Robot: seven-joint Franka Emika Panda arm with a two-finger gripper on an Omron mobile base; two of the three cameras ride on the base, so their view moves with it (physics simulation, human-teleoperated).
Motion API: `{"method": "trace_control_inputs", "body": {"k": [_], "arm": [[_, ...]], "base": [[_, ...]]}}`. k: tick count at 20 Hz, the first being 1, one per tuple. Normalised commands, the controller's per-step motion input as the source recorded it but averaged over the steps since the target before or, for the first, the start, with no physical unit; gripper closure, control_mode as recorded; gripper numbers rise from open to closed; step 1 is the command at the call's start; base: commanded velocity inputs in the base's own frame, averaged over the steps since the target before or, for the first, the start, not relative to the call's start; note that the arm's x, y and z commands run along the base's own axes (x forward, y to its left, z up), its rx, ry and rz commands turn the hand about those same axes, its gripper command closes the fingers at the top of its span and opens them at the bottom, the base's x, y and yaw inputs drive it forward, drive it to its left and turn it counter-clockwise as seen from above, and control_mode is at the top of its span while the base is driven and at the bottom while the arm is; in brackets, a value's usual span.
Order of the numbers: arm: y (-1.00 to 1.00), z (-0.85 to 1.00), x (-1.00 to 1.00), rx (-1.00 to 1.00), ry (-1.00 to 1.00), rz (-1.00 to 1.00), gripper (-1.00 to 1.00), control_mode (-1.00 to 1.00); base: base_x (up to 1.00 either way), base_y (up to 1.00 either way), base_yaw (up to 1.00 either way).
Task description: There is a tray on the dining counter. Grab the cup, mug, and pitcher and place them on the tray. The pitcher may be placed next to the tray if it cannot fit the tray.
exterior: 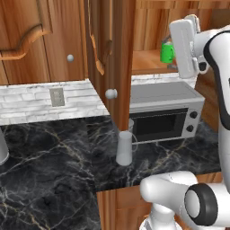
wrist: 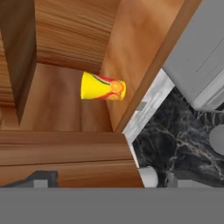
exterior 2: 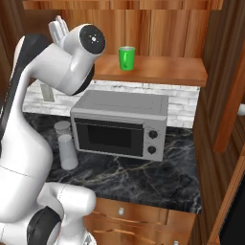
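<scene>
nothing looked placed yet, and no tray was visible. the pale grey pitcher [exterior: 124, 148] stood upright, long axis vertical, on the black marble counter [exterior: 49, 166] at lower centre, just left of the microwave [exterior: 164, 112]. a green mug [exterior 2: 127, 58] sat upright on the wooden shelf [exterior 2: 158, 72] at upper centre. a yellow cup [wrist: 103, 86] appeared sideways in the rolled hand view, wide mouth toward frame left. the gripper [exterior: 184, 45], upper right, stood wide and empty.

i see warm wood cabinets [exterior: 45, 40] above a black veined marble counter [exterior: 49, 170], a white brick backsplash [exterior: 31, 101] with a wall outlet [exterior: 56, 96], and a grey microwave [exterior 2: 119, 124] under an open wooden shelf [exterior 2: 158, 72].
</scene>
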Motion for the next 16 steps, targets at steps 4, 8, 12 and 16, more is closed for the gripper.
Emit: {"method": "trace_control_inputs", "body": {"k": [4,8,12,16], "arm": [[0.31,-0.26,0.07,0.13,-0.09,0.00,-1.00,-1.00],[0.27,-0.04,0.28,0.11,-0.03,-0.01,-1.00,-1.00],[0.28,0.00,0.47,0.00,0.00,0.00,-1.00,-1.00],[0.03,0.00,0.67,0.00,0.00,0.00,-1.00,-1.00]], "base": [[0.00,0.00,0.00],[0.00,0.00,0.00],[0.00,0.00,0.00],[0.00,0.00,0.00]]}}
